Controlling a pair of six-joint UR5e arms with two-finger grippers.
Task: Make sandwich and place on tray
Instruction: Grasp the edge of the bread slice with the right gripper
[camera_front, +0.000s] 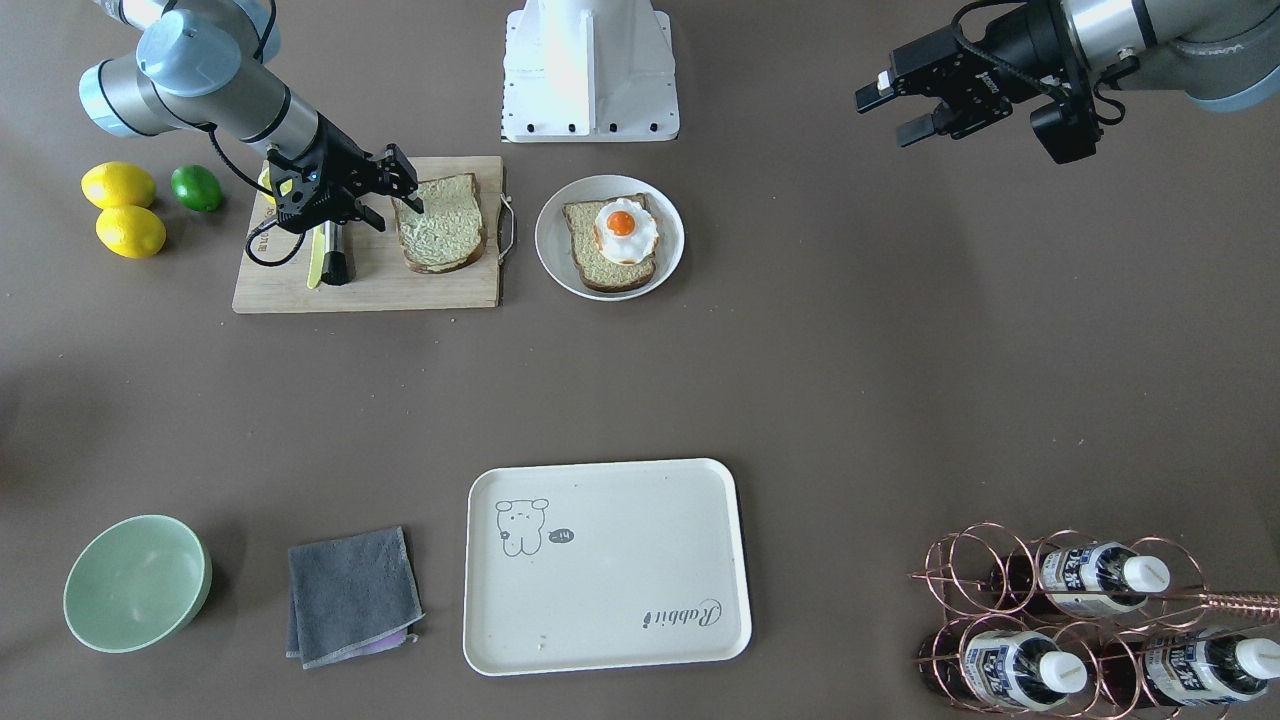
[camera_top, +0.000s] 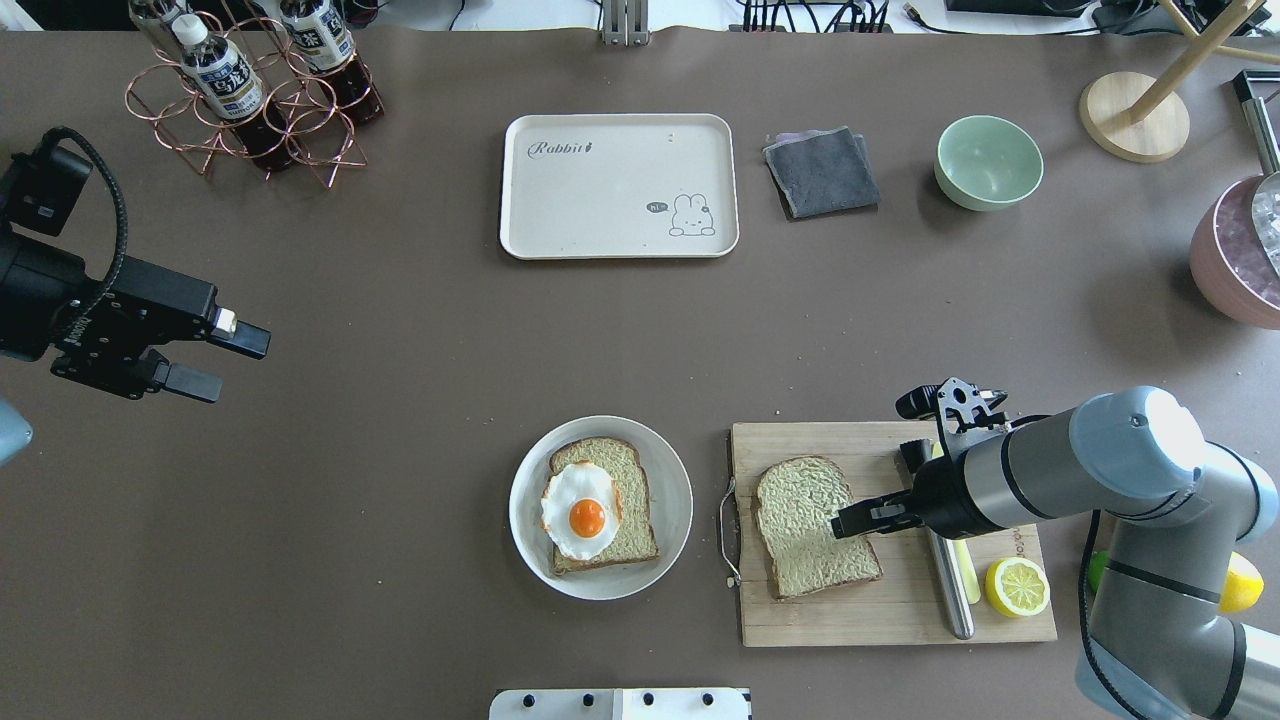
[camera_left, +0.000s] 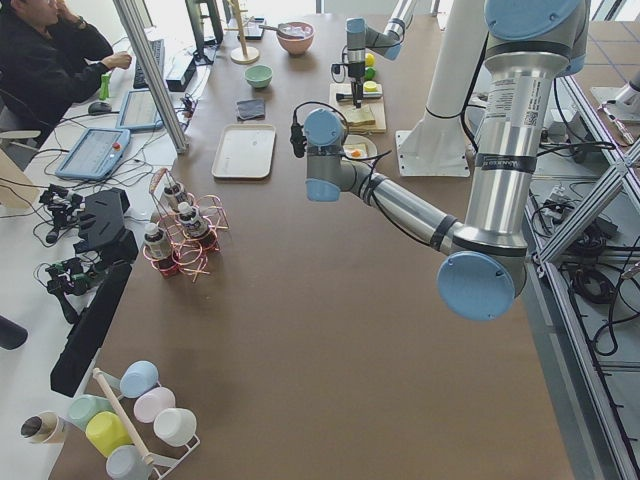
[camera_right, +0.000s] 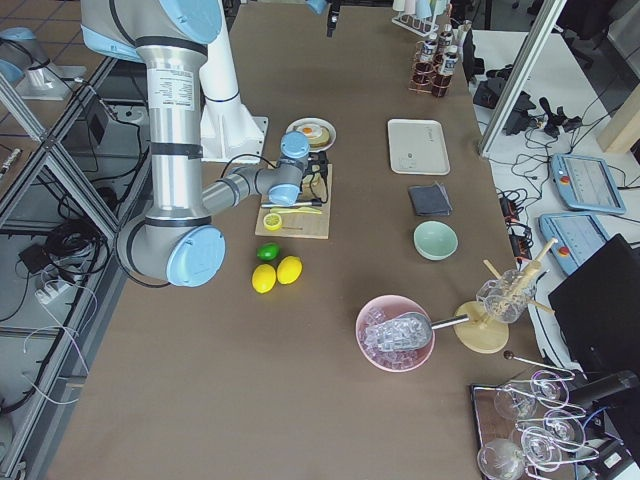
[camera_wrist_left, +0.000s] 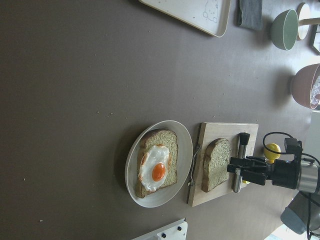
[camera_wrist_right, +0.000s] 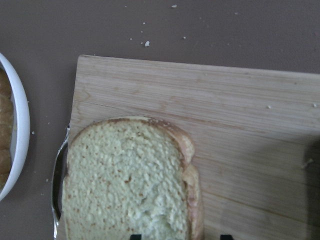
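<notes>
Facing the robot first, we find the sandwich (camera_front: 612, 276) half built. One bread slice (camera_front: 582, 226) with the fried egg (camera_front: 625, 230) on it lies in the round plate (camera_front: 548, 238) just beside the cutting board (camera_front: 300, 288), and the second slice (camera_front: 440, 222) lies flat on the cutting board. The right gripper (camera_front: 405, 188) hovers at that slice's edge, fingers spread and holding nothing. The left gripper (camera_front: 890, 112) hangs well away from the cutting board, beyond the plate, fingers likewise spread and empty. The tray (camera_front: 600, 620) sits across the bench (camera_front: 900, 380) from the cutting board and bears no food.

From overhead the layout reads alike. We judge that capping the egg and carrying the stack to the tray are both left to do.

Both side views show the cutting board too small to read the fingers. The left wrist view cuts the tray off at the frame's edge. The right wrist view shows only two fingertips at the bottom, and we cannot tell whether they touch the slice.
</notes>
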